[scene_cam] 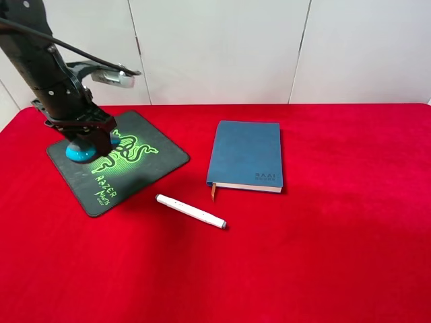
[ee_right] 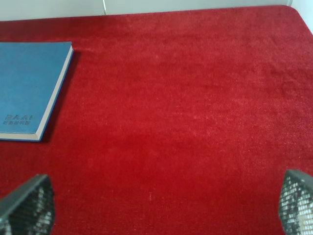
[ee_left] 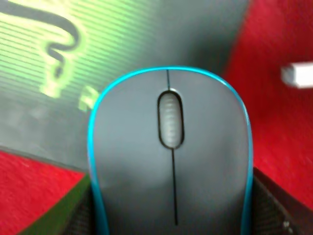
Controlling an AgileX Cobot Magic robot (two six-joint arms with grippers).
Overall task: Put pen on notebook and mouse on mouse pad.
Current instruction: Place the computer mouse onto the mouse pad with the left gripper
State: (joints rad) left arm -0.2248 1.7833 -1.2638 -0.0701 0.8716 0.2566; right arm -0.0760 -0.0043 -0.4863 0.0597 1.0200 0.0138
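Note:
The grey mouse [ee_left: 171, 147] with teal sides [scene_cam: 79, 154] is clamped between the dark fingers [ee_left: 276, 210] of my left gripper [scene_cam: 91, 142], which is shut on it. It hangs above the left part of the black mouse pad [scene_cam: 161, 158] with the green snake logo [ee_left: 54, 44], clear of the pad. The white pen [scene_cam: 190, 210] lies on the red cloth in front of the pad, and its end [ee_left: 298, 75] shows in the left wrist view. The blue notebook [scene_cam: 246, 155] [ee_right: 29, 88] lies closed at the centre. My right gripper [ee_right: 166, 210] stands open over bare cloth, right of the notebook.
A red cloth [scene_cam: 337, 235] covers the whole table. A white panelled wall [scene_cam: 222, 47] runs along the back edge. The left arm [scene_cam: 40, 60] and its cable lean in over the table's back-left corner.

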